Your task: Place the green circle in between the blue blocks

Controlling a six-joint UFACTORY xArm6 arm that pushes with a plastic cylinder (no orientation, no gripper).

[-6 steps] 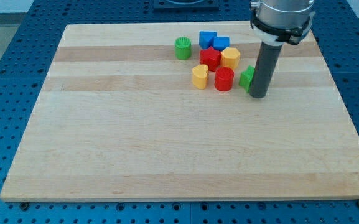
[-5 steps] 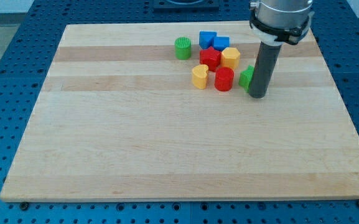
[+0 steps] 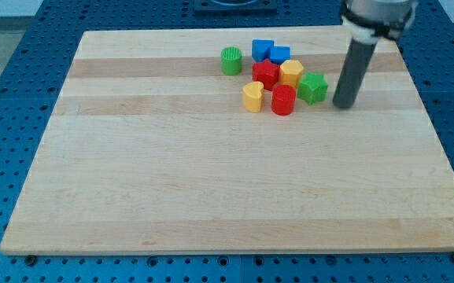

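The green circle [image 3: 231, 60] stands near the view's top, left of a cluster of blocks. Two blue blocks [image 3: 263, 49] [image 3: 280, 55] touch each other at the cluster's top. Below them lie a red star-like block [image 3: 265, 74], a yellow hexagon [image 3: 292, 73], a yellow heart [image 3: 252, 96], a red cylinder [image 3: 283, 100] and a green star-like block [image 3: 314, 87]. My tip [image 3: 345, 103] rests on the board just right of the green star-like block, apart from it and far right of the green circle.
The wooden board [image 3: 211, 189] sits on a blue perforated table [image 3: 6, 94]. The arm's grey wrist [image 3: 378, 12] hangs over the board's top right corner.
My tip has moved right and slightly up, away from the cluster. The green star-like block, partly hidden behind the rod before, now shows in full, a little higher.
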